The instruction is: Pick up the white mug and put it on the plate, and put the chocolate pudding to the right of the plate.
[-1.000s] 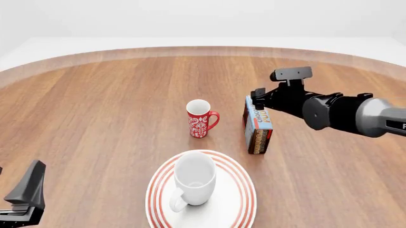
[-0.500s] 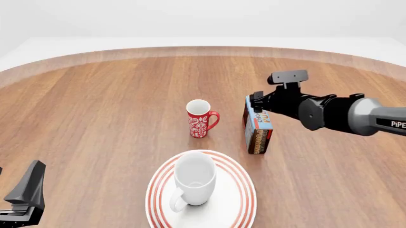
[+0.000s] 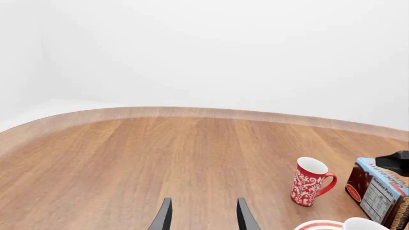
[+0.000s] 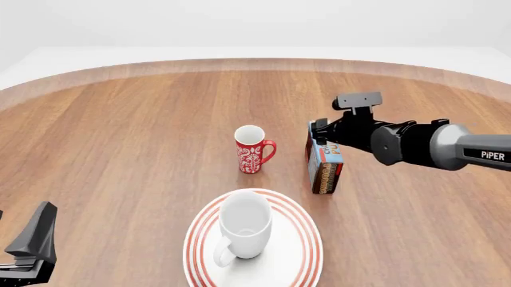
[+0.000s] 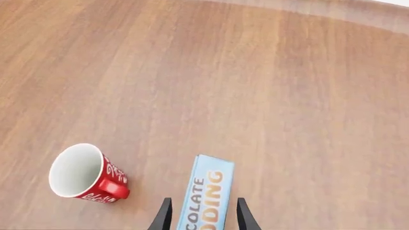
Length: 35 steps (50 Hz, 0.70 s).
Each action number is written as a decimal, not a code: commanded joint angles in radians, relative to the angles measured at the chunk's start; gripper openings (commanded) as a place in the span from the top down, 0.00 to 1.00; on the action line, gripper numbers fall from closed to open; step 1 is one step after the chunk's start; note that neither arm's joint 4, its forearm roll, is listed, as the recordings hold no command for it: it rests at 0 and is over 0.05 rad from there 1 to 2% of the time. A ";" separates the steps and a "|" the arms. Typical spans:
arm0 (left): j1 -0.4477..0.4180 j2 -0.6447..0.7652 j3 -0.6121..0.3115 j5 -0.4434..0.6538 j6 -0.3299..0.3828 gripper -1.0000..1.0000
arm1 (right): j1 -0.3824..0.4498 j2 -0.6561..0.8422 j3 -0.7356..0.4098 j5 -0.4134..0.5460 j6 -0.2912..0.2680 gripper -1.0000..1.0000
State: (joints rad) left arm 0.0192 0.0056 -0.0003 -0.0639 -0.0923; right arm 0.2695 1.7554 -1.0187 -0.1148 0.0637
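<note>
The white mug (image 4: 245, 224) stands upright on the red-ringed plate (image 4: 307, 239) near the table's front, its handle toward the front left. Beyond the plate's right side, the chocolate pudding (image 4: 325, 162) stands on edge on the table. My right gripper (image 4: 319, 133) is at the carton's far end. In the right wrist view it (image 5: 203, 215) is open, with a finger on either side of the light-blue face (image 5: 208, 191) and a small gap on each side. My left gripper (image 4: 33, 242) waits at the front left, open (image 3: 203, 216) and holding nothing.
A red mug with a white pattern (image 4: 252, 149) stands behind the plate, left of the carton, its handle toward the carton. The round wooden table's far edge (image 4: 255, 63) curves across the back.
My right arm has moved a little left and down, bringing its fingers closer over the carton's far end. The carton, both mugs, the plate and the left arm have stayed put.
</note>
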 commanded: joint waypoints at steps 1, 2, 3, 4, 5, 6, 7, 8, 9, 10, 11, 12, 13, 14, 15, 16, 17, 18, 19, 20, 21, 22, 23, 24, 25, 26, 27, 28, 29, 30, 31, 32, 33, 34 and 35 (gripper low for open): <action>0.000 0.001 0.000 -0.001 -0.001 0.00 | 0.004 0.011 -0.003 -0.001 -0.001 0.00; -0.001 0.001 0.000 -0.001 0.000 0.00 | 0.004 0.013 -0.004 -0.001 0.000 0.00; -0.001 0.000 0.000 -0.001 -0.001 0.00 | 0.004 0.014 -0.004 0.000 0.000 0.00; -0.001 0.000 0.000 0.000 -0.001 0.00 | 0.004 0.015 -0.005 0.000 0.001 0.00; -0.001 0.000 0.000 0.000 -0.001 0.00 | 0.004 0.016 -0.005 0.000 0.001 0.00; -0.001 0.000 0.000 0.000 -0.001 0.00 | 0.004 0.018 -0.006 0.000 0.001 0.00; -0.001 0.000 0.000 0.000 -0.001 0.00 | 0.004 0.019 -0.006 0.000 0.001 0.00; -0.001 -0.001 0.000 0.000 -0.002 0.00 | 0.004 0.021 -0.006 -0.001 0.000 0.00; 0.000 -0.001 0.000 0.000 -0.002 0.00 | 0.004 0.023 -0.007 -0.001 0.000 0.00; 0.000 -0.001 0.000 0.000 -0.002 0.00 | 0.004 0.024 -0.007 -0.001 -0.001 0.00; 0.000 -0.001 0.000 0.000 -0.002 0.00 | 0.005 0.026 -0.008 -0.001 0.000 0.00; -0.001 -0.001 0.000 0.000 -0.002 0.00 | 0.005 0.028 -0.009 -0.001 0.001 0.00; -0.001 -0.001 0.000 0.000 -0.002 0.00 | 0.005 0.028 -0.009 -0.001 0.001 0.00; -0.001 -0.001 0.000 0.000 -0.002 0.00 | 0.007 0.032 -0.011 -0.001 0.003 0.00; -0.001 -0.001 0.000 0.000 -0.002 0.00 | 0.007 0.033 -0.011 -0.001 0.003 0.00; -0.001 -0.001 0.000 0.000 -0.002 0.00 | 0.008 0.036 -0.011 -0.002 0.003 0.00; 0.000 -0.001 0.000 0.000 -0.003 0.00 | 0.007 0.038 -0.011 -0.003 0.003 0.00; -0.001 -0.001 0.000 0.000 -0.003 0.00 | 0.007 0.040 -0.012 -0.003 0.004 0.00; -0.001 -0.001 0.000 0.000 -0.003 0.00 | 0.007 0.042 -0.012 -0.003 0.004 0.00; -0.001 -0.001 0.000 0.000 -0.003 0.00 | 0.007 0.043 -0.012 -0.004 0.004 0.00; -0.001 -0.001 0.000 0.000 -0.003 0.00 | 0.006 0.044 -0.012 -0.004 0.004 0.00; -0.002 -0.001 0.000 0.001 -0.003 0.00 | 0.006 0.045 -0.011 -0.005 0.004 0.00; -0.001 -0.001 0.000 0.000 -0.002 0.00 | 0.006 0.046 -0.012 -0.005 0.004 0.00; -0.001 -0.001 0.000 0.001 -0.003 0.00 | 0.006 0.048 -0.012 -0.005 0.005 0.00; -0.001 -0.001 0.000 0.000 -0.003 0.00 | 0.006 0.050 -0.012 -0.006 0.005 0.00; -0.001 -0.001 0.000 0.000 -0.003 0.00 | 0.006 0.052 -0.011 -0.007 0.004 0.00; -0.001 -0.001 0.000 0.000 -0.003 0.00 | 0.006 0.053 -0.012 -0.007 0.004 0.00; -0.001 -0.001 0.000 0.000 -0.003 0.00 | 0.005 0.054 -0.012 -0.008 0.005 0.00; -0.001 -0.001 0.000 0.000 -0.003 0.00 | 0.006 0.055 -0.012 -0.008 0.005 0.00; -0.001 -0.001 0.000 0.000 -0.002 0.00 | 0.006 0.057 -0.012 -0.008 0.006 0.00; -0.001 -0.001 0.000 0.000 -0.002 0.00 | 0.006 0.057 -0.012 -0.008 0.005 0.00; -0.001 -0.001 0.000 0.000 -0.003 0.00 | 0.006 0.059 -0.013 -0.008 0.005 0.00; -0.001 -0.001 0.000 0.000 -0.003 0.00 | 0.006 0.059 -0.013 -0.009 0.004 0.00; -0.001 -0.001 0.000 0.000 -0.002 0.00 | 0.006 0.061 -0.013 -0.009 0.004 0.00; -0.001 -0.001 0.000 0.000 -0.002 0.00 | 0.006 0.061 -0.013 -0.009 0.004 0.00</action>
State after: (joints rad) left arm 0.0182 0.0048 -0.0003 -0.0636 -0.0947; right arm 0.2751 1.8047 -1.0301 -0.1211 0.0676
